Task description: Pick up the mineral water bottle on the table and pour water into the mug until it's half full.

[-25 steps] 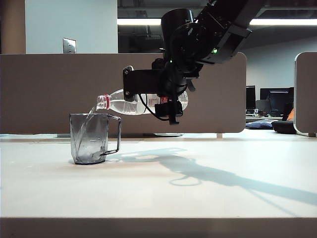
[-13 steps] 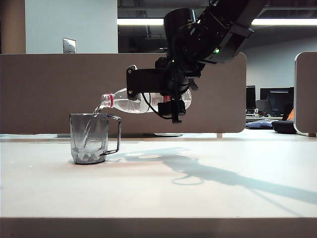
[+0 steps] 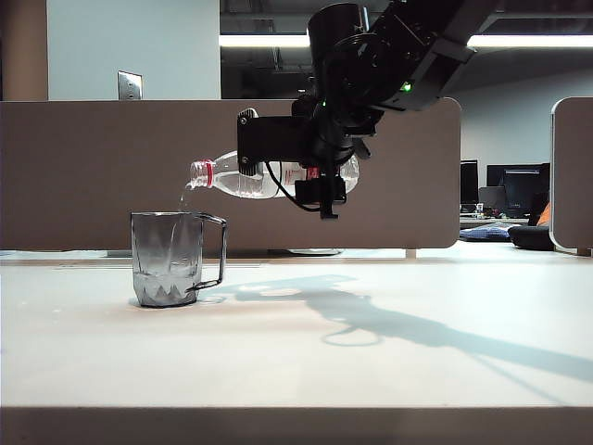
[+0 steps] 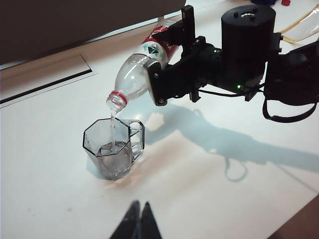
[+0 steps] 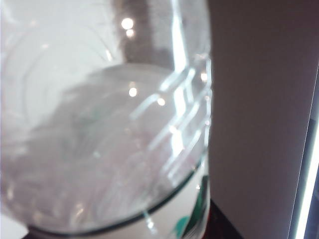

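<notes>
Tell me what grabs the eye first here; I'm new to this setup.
The right gripper holds the bottle nearly level above the table, a thin stream of water falling into the mug below its mouth. The left gripper waits shut, high over the table near the mug.

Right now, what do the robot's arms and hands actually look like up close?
The right arm is matt black and chunky, with a round drum-like joint, a small green light and thin black cables looping beneath. Its right hand is a black boxy block with flat fingers. Of the left hand only two slim, dark, pointed fingers show in its own wrist view, closed together.
</notes>
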Robot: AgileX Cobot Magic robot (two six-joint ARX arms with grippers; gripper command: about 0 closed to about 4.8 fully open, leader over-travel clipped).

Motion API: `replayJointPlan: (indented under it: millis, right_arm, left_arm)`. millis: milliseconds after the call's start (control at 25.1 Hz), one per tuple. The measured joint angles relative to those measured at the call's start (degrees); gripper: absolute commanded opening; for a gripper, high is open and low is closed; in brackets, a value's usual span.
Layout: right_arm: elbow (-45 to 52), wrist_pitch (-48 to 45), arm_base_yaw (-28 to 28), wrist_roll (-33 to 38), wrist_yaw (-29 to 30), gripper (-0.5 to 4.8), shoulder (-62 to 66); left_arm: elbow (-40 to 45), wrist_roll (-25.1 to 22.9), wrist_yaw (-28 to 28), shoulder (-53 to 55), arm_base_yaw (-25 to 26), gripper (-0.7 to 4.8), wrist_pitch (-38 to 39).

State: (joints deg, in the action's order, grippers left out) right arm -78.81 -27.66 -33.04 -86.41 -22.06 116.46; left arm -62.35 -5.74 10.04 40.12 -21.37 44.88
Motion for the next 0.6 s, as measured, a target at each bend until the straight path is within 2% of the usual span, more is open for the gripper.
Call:
replayJointPlan:
  millis: [598]
  right_arm:
    - [-0.1, -1.2, -0.1, -1.0, -0.1, 3.31, -0.1]
  left_arm:
    - [0.0, 0.0, 0.0, 0.0, 0.0, -0.03, 0.0]
